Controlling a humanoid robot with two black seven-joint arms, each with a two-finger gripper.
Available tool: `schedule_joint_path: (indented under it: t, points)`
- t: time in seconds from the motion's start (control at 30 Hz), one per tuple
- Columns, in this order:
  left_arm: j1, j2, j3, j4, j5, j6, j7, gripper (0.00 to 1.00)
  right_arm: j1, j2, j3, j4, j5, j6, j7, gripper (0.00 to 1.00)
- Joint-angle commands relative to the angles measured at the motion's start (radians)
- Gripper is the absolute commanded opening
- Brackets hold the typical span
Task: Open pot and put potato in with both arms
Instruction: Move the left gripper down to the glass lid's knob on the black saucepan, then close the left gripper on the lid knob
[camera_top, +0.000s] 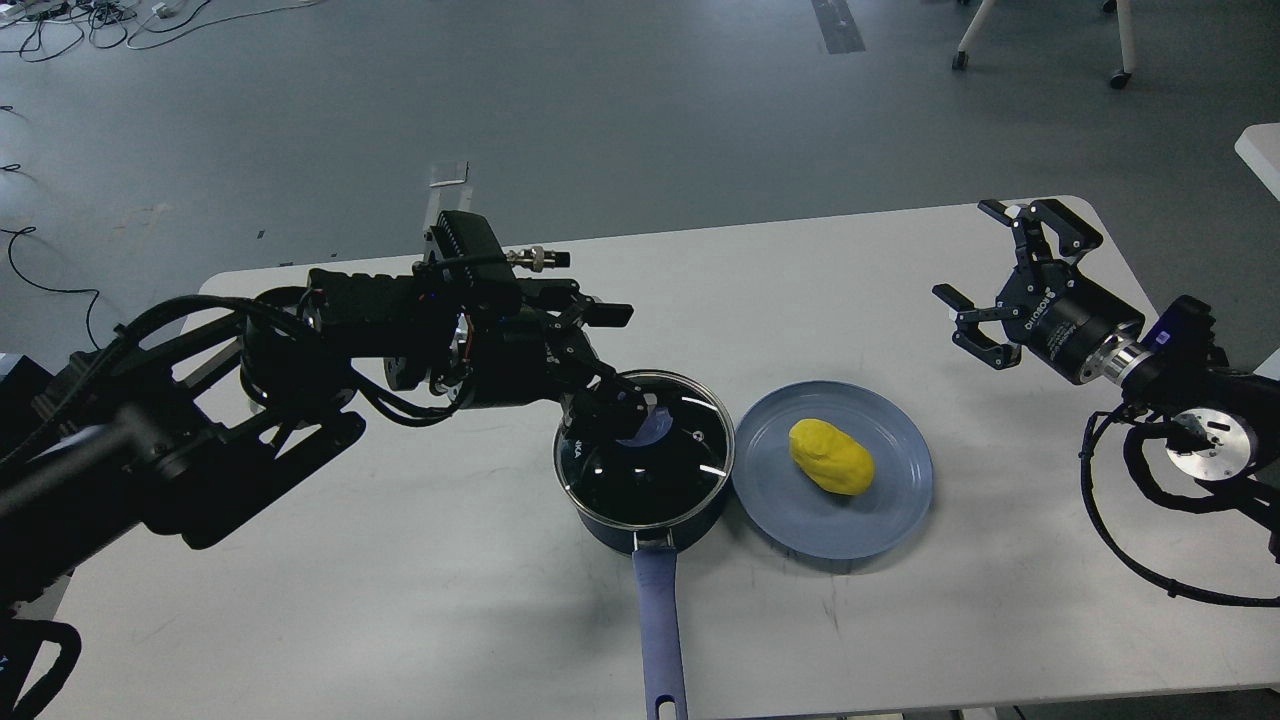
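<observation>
The pot (645, 470) stood on the white table (400, 600) with its glass lid (650, 450) on, and the left gripper (625, 405) had its fingers open above the blue knob (655, 425) of the lid. The potato (831, 456) lay on the blue-grey plate (800, 520) just beside the pot. The right gripper (985, 275) hung above the far right part of the table, well apart from the plate, with its fingers spread open and holding nothing.

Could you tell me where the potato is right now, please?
In the head view, the potato lies on the blue-grey plate, right of centre on the table, just right of the pot.
</observation>
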Motion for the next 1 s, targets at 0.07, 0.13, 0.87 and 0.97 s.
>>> schedule_joint_path:
  t: [0.07,0.13,0.87,0.97]
  points:
    - [-0.004,-0.047,0.055,0.081,0.019,0.002,0.0,0.98,0.0,0.008,-0.001,-0.001,-0.002,0.0,0.0,1.0]
    - [-0.003,-0.051,0.056,0.081,0.019,0.002,0.0,0.98,0.0,0.008,-0.001,-0.001,-0.002,0.0,0.0,1.0]
    - [-0.006,-0.053,0.097,0.049,0.017,-0.005,0.0,0.98,-0.005,0.008,-0.009,-0.002,-0.002,0.0,0.0,1.0]
    - [0.0,-0.053,0.098,0.052,0.017,-0.004,0.0,0.97,-0.005,0.008,-0.009,-0.002,-0.002,0.0,0.0,1.0]
